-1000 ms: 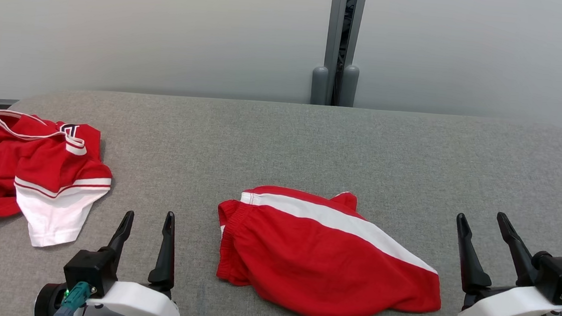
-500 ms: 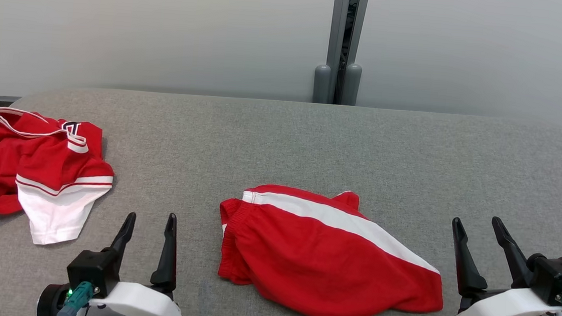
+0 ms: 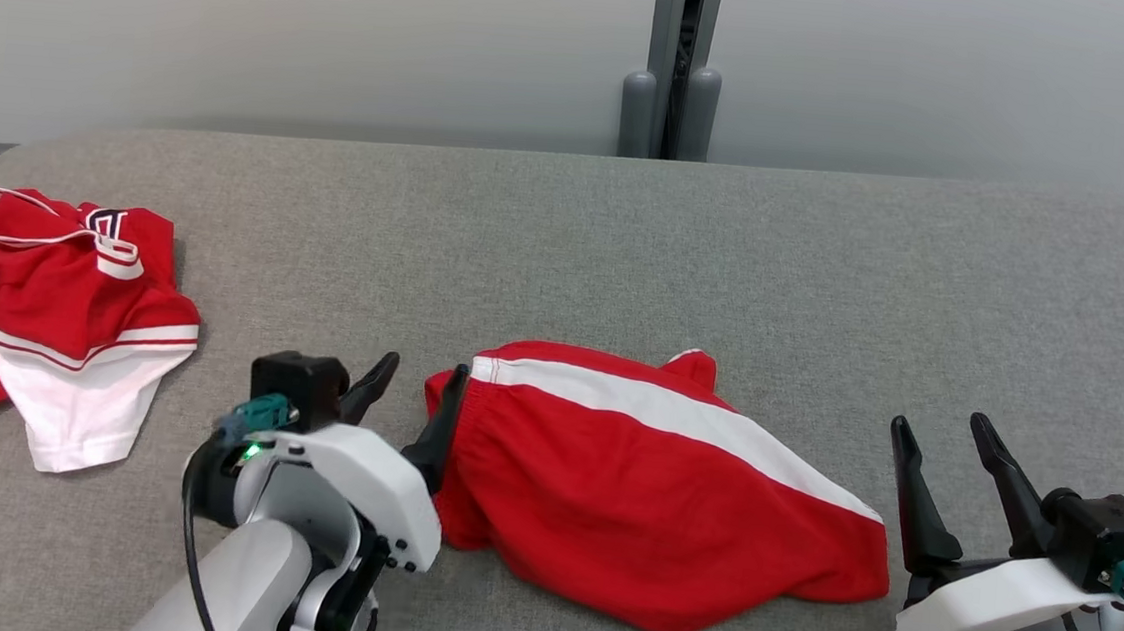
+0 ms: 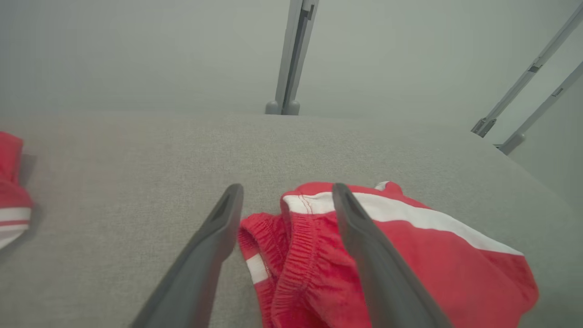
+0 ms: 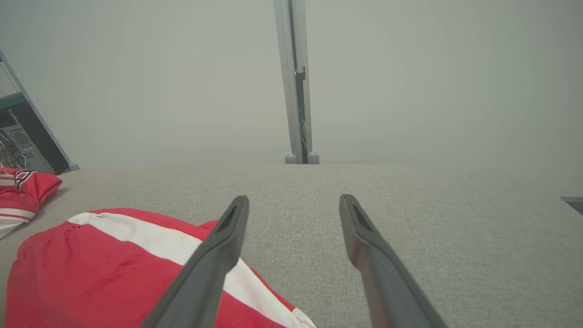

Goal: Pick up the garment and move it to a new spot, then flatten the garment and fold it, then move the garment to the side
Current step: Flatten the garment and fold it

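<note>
Pickup starting: swinging L gripper [image 3: 426,365] in from near rest onto left edge of garment [image 3: 648,503], jaws released; keeping R gripper [image 3: 940,423] parked right, released too.

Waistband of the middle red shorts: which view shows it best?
Left wrist view: the gathered waistband lies close up, framed by the open left gripper. Head view hides part behind that gripper; right wrist view leaves it indistinct.

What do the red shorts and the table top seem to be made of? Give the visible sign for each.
Shorts: soft matt knit cloth, perhaps cotton or polyester; it creases, and the waistband is gathered. Table top: grey matt fabric cover, judging by its speckled weave.
</note>
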### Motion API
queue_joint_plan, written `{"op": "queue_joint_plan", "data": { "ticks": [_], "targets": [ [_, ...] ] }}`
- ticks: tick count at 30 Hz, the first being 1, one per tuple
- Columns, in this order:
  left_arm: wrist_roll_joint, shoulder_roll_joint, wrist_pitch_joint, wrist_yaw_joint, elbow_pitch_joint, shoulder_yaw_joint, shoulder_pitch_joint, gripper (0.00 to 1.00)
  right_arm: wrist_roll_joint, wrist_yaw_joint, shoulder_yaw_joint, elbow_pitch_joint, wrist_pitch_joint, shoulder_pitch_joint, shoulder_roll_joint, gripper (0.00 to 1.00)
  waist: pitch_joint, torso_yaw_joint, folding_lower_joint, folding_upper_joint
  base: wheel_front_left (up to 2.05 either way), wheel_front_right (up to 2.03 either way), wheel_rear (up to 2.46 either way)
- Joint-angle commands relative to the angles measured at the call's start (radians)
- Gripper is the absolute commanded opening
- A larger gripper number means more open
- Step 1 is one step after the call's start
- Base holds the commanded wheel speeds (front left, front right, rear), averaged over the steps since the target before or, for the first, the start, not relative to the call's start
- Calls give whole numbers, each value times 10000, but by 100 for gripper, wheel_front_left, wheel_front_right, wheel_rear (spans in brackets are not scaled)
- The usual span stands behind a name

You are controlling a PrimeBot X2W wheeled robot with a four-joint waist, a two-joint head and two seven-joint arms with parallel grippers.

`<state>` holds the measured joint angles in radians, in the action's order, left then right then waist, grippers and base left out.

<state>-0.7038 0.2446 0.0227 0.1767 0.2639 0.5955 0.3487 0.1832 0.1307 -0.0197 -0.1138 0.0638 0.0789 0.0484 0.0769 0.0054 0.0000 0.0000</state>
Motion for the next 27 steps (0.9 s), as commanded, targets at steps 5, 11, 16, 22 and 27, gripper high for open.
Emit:
{"op": "queue_joint_plan", "data": {
  "ticks": [5,11,16,22,27],
  "targets": [
    [-917,-410,1287,-505,690,22,828,100,-41,1,-84,-76,124,230,43,100,404,-187,0,0,0,0,0],
    [-1092,-454,2477,-566,1581,203,1792,100,-38,1,-242,-195,234,448,42,100,799,-453,0,0,0,0,0],
    [-900,-281,3073,-390,2036,329,2389,100,12,1,-305,-299,356,575,41,100,1071,-635,0,0,0,0,0],
    [-908,-236,3603,-254,2031,471,2601,100,15,1,-242,-458,518,623,42,100,1261,-687,0,0,0,0,0],
    [-927,-134,3930,-83,1598,554,2559,100,26,0,-221,-543,595,698,42,100,1343,-622,0,0,0,0,0]
  ]
}}
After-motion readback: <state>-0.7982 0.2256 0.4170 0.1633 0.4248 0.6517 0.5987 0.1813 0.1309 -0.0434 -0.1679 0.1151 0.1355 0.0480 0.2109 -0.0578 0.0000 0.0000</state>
